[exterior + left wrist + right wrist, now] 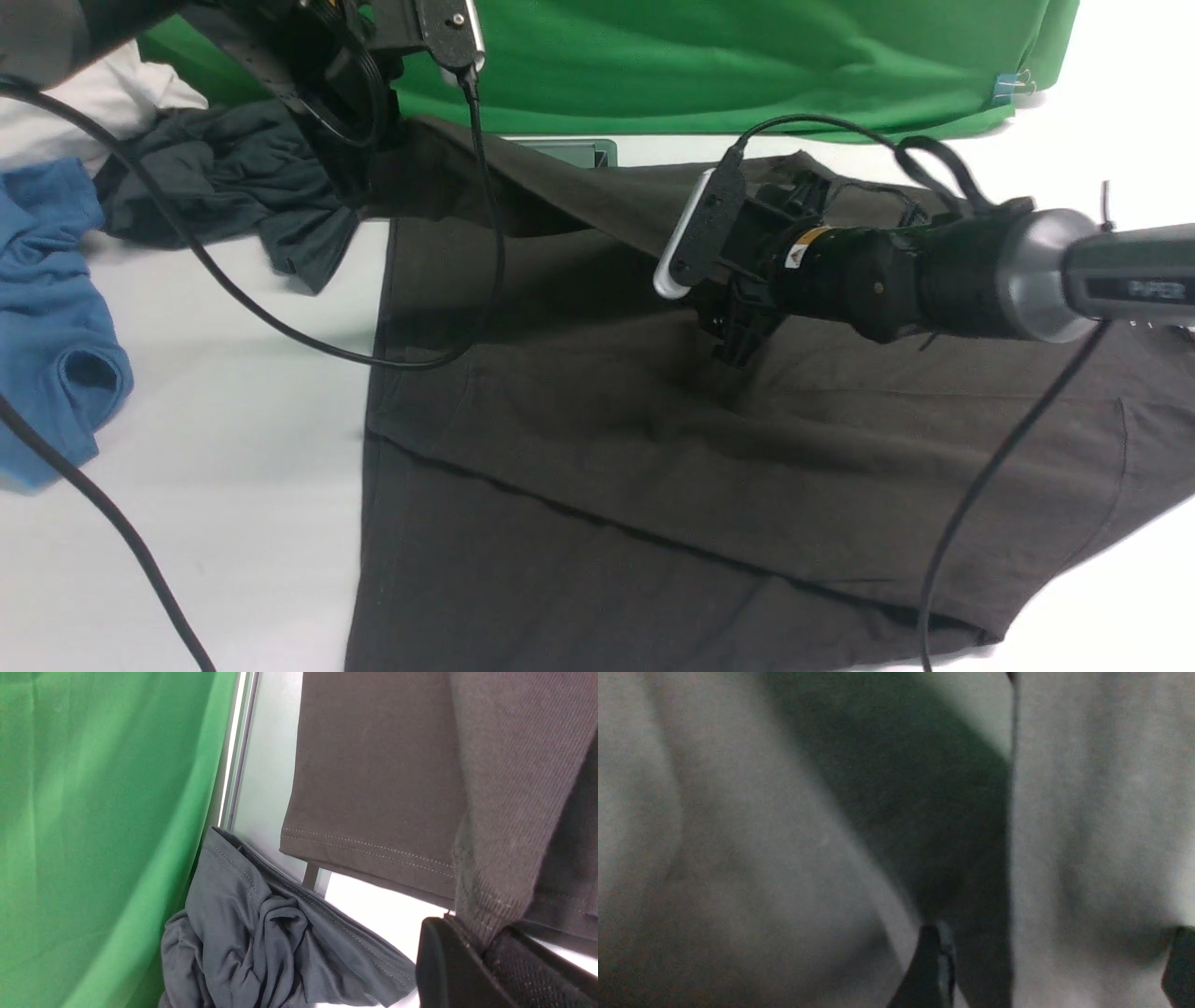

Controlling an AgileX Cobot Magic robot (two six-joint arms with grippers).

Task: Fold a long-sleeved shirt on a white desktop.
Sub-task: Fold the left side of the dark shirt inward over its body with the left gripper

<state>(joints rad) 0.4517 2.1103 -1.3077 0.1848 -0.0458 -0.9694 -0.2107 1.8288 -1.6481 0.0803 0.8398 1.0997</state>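
The dark brownish-black cotton long-sleeved shirt (653,448) is lying spread over the plain white desktop (243,420), centre out to 4 o'clock, and the left gripper (486,945) at 11 o'clock is pinching its stitched hem (504,812). The right gripper (1057,966) is sitting wide open over mid-shirt, so I'd be carrying that hem across low and taut.
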